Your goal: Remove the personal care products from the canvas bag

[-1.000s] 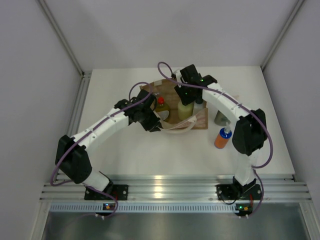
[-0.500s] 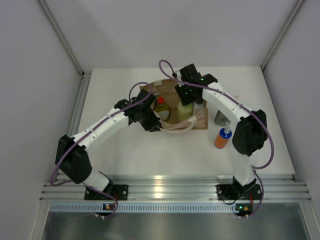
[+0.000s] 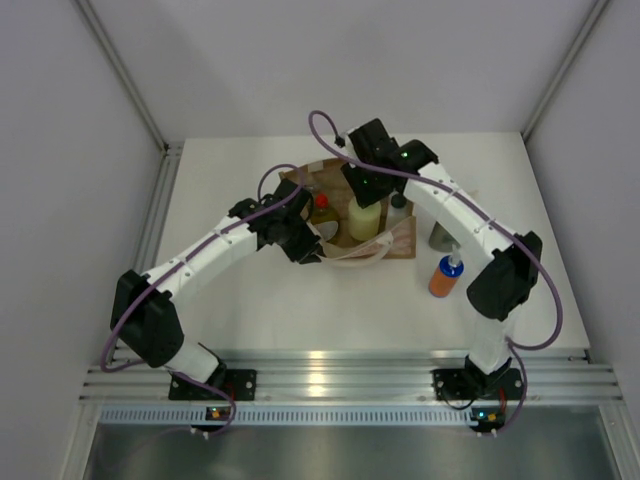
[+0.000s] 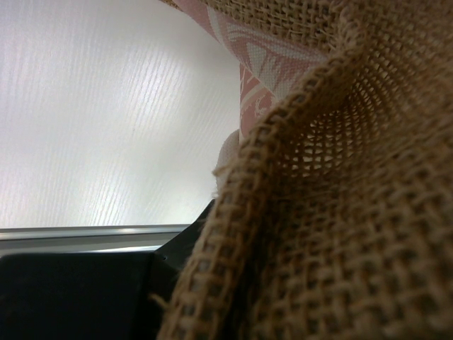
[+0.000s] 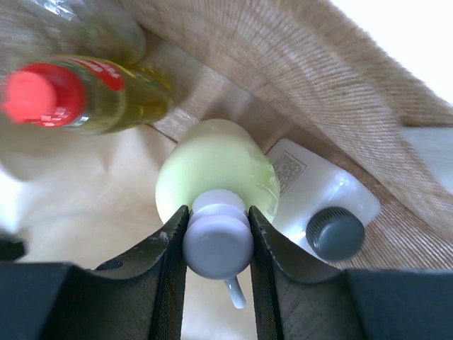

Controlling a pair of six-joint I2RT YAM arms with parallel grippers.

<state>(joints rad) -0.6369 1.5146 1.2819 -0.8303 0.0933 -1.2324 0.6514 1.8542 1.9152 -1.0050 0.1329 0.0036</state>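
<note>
The canvas bag [image 3: 398, 240] is laid mid-table, nearer the far edge of the table [image 3: 250, 300]. Free surface is left along the near and left edges. Outside the bag, towards the right edge, the orange bottle [image 3: 445, 277] and the grey-green bottle [image 3: 441, 236] are stood.

Only in the right wrist view is the right gripper [image 5: 216, 241] seen clenched on the white cap of the pale-green bottle [image 5: 212, 170]. This bottle is inside the bag, between the yellow bottle [image 5: 92, 95] and the white bottle [image 5: 311, 191].

The left gripper [image 3: 303, 243] is closed on the bag's left rim, and its own view is filled with weave.
</note>
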